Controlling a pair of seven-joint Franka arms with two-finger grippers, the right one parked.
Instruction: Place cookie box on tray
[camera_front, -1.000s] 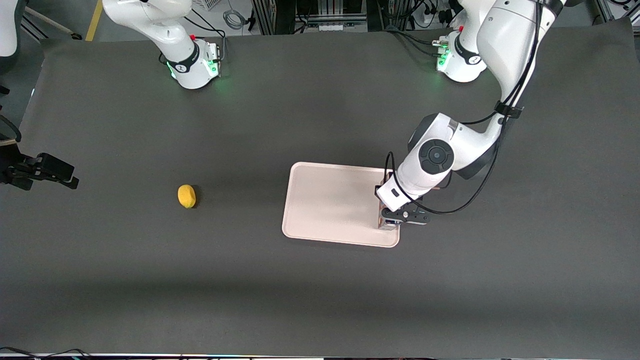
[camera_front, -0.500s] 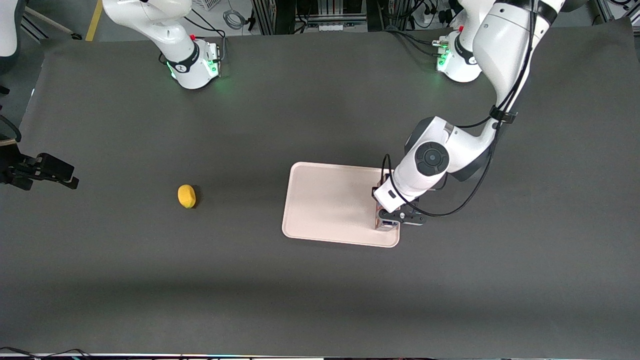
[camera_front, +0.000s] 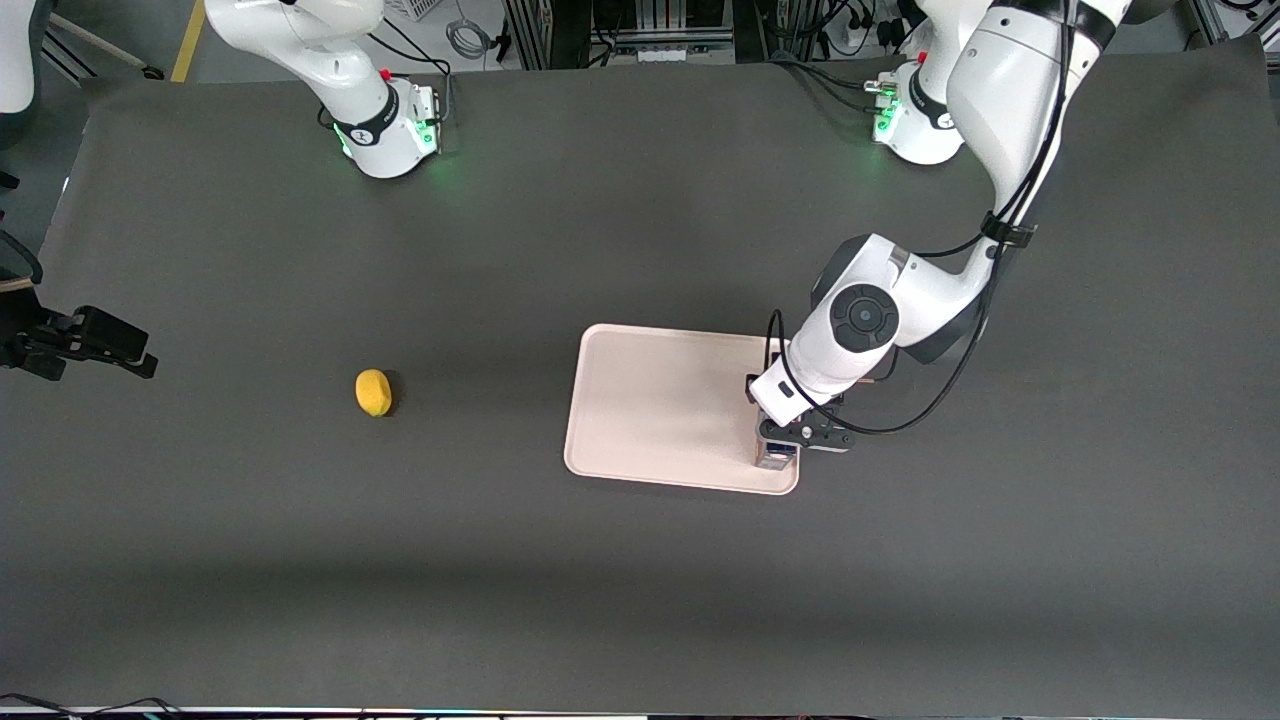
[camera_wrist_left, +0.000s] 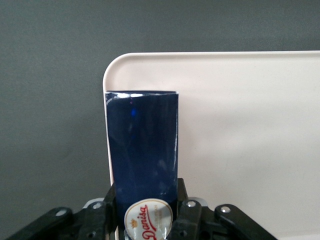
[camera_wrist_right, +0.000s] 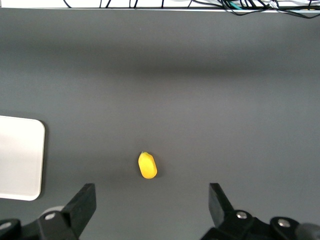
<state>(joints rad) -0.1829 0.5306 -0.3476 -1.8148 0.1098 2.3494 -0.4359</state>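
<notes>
The cookie box (camera_wrist_left: 142, 150), a dark navy carton with a round white-red logo, is clamped between the fingers of my left gripper (camera_wrist_left: 145, 197), which is shut on it. The carton hangs upright at the corner of the pale pinkish tray (camera_wrist_left: 240, 125) that is nearest the front camera, at the working arm's end. I cannot tell whether its lower end touches the tray. In the front view the gripper (camera_front: 778, 447) and wrist cover most of the cookie box (camera_front: 775, 458) over the tray (camera_front: 660, 410).
A small yellow rounded lump (camera_front: 373, 392) lies on the dark table mat toward the parked arm's end, well apart from the tray. The same yellow lump (camera_wrist_right: 147, 165) and a tray corner (camera_wrist_right: 20, 157) show in the right wrist view.
The arm's wrist has shifted slightly over the tray's edge, and the gripper with the cookie box has edged a little nearer the front camera. The grip is unchanged.
</notes>
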